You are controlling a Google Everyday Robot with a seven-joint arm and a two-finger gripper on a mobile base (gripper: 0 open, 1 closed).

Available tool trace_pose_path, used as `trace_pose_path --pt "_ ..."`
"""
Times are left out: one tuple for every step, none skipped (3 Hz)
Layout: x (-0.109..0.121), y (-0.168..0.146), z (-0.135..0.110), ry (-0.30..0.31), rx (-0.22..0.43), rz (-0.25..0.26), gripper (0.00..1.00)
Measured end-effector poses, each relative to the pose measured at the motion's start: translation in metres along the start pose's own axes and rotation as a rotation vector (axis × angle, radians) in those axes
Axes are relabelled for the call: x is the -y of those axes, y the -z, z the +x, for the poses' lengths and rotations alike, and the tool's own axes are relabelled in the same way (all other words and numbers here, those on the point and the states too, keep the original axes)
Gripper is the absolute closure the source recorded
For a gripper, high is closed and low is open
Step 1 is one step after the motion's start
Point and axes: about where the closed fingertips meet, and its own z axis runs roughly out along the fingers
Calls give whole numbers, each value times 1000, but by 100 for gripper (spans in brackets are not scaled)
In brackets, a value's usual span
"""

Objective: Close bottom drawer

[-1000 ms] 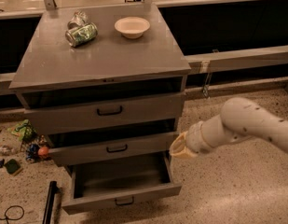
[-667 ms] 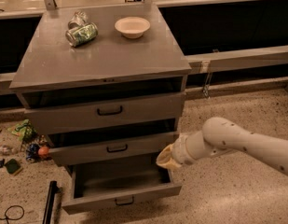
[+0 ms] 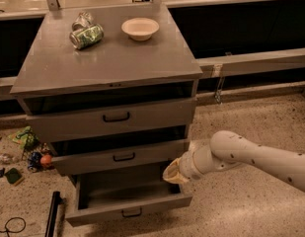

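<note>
— Gripper [image 3: 174, 172]: tip of the white arm, low on the cabinet's [image 3: 108, 63] right side, just under the right end of the middle drawer [image 3: 142, 154] and over the bottom drawer's [image 3: 157, 205] right rear corner. Spread or pinched together? Pinched together.

— Drawer position?

— Lowest of three, pulled well out, front panel nearest the camera, inside looks bare.

— How will it handle?

— My guess: rigid grey box on runners, light with nothing in it, should slide with a steady push. Not fragile. Could bind or skew if shoved from one corner only.

— Where to take it?

— No grasp needed, I'd say. Flat contact on the front panel, near the small black handle [image 3: 132, 213] at centre, pushing straight back. Panel face looks smooth, so press square or contact may slip off. Gripper is behind the panel now, so it likely has to come round to the front.
</note>
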Motion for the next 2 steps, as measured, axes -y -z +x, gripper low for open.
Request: trace_pose_path --pt "-3 -22 5 -18 34 -26 100" --pt "-2 -91 12 -9 118 -65 100"
